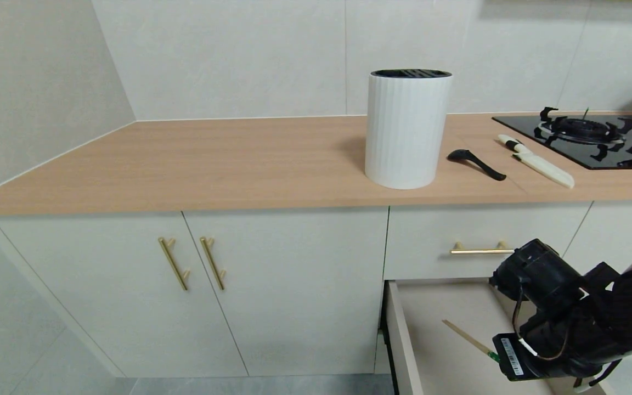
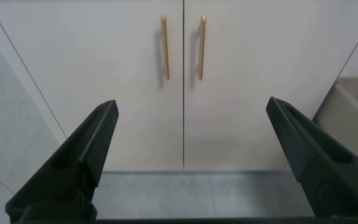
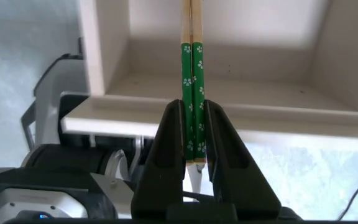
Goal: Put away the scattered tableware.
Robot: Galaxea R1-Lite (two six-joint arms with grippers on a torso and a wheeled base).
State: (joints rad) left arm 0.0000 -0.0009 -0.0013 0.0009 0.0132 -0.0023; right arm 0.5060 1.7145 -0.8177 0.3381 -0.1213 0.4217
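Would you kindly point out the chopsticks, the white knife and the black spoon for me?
chopsticks [image 3: 191,81], right wrist view, green patterned part.
white knife [image 1: 549,169], head view, middle of the blade.
black spoon [image 1: 486,168], head view, middle of the handle.

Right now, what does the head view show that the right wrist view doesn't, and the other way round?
The head view adds the counter with a white ribbed holder, a black spoon, a white knife and the stove. The right wrist view adds the close detail: jaws shut on the green flowered ends of the chopsticks. Both share the chopsticks pointing into the open drawer.
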